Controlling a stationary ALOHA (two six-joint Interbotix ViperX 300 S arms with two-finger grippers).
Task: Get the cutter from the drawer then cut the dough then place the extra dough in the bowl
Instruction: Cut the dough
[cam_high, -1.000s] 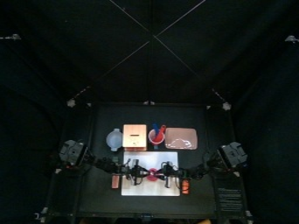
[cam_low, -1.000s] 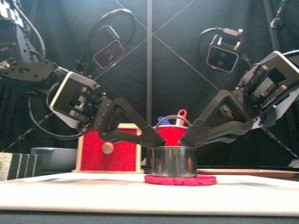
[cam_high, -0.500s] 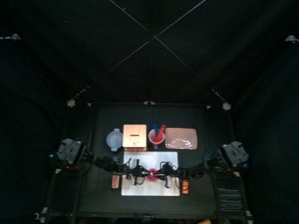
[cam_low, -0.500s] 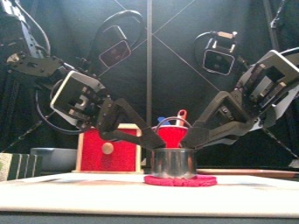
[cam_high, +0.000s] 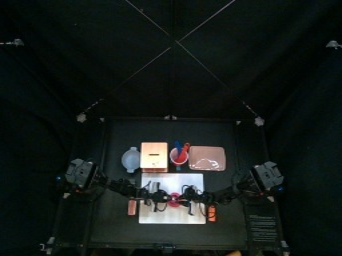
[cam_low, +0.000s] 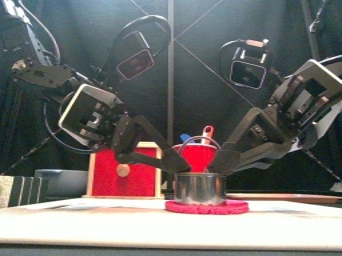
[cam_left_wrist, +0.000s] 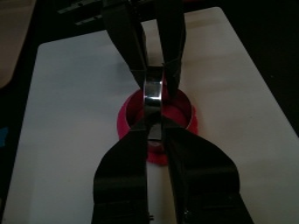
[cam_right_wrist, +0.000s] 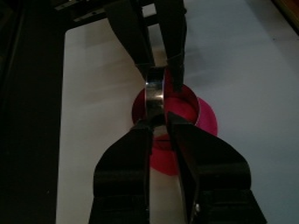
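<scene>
The round metal cutter (cam_low: 199, 186) stands upright on the flat red dough (cam_low: 206, 207), in the middle of the white cutting board (cam_high: 160, 186). My left gripper (cam_low: 175, 171) comes in from the left and my right gripper (cam_low: 225, 169) from the right. Each is shut on the cutter's wall. In the left wrist view the cutter (cam_left_wrist: 152, 87) shows as a bright metal band over the dough (cam_left_wrist: 132, 122), pinched between my own jaws and the other arm's jaws. The right wrist view gives the same picture of the cutter (cam_right_wrist: 153, 87) and dough (cam_right_wrist: 201, 118).
Behind the board stand the wooden box (cam_high: 155, 155) with its red drawer front (cam_low: 124, 172), the blue-grey bowl (cam_high: 130, 158) at the left, the red cup with toy knives (cam_low: 198, 155) and the pink tray (cam_high: 210, 158) at the right.
Both arms' upper parts have shifted slightly. The cutter and the dough stay in the same place with both grippers still on the cutter.
</scene>
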